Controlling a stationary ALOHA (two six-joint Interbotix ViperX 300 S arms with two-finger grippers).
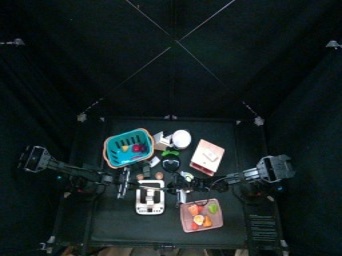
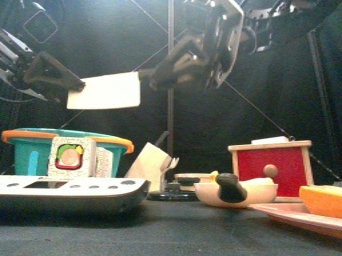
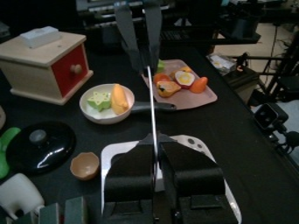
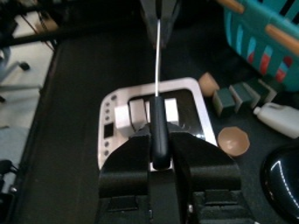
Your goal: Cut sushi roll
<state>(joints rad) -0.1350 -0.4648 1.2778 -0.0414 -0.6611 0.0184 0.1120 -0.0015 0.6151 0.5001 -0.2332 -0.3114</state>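
Over scale, knife (image 4: 158,74) tight in left tool (image 3: 156,147), right tool (image 4: 158,147) (sushi roll (image 2: 230,187) below).

left gripper (image 3: 149,39): fingers closed | right gripper (image 4: 160,13): fingers closed | both raised, meeting mid-table

I am counting two grippers, the left gripper (image 3: 153,61) and the right gripper (image 4: 158,17), both near one white scale (image 1: 150,200). Around it I am seeing one teal basket (image 1: 128,149), one red wooden box (image 3: 47,64), one pink plate (image 3: 205,90), and one white bowl (image 3: 91,108).
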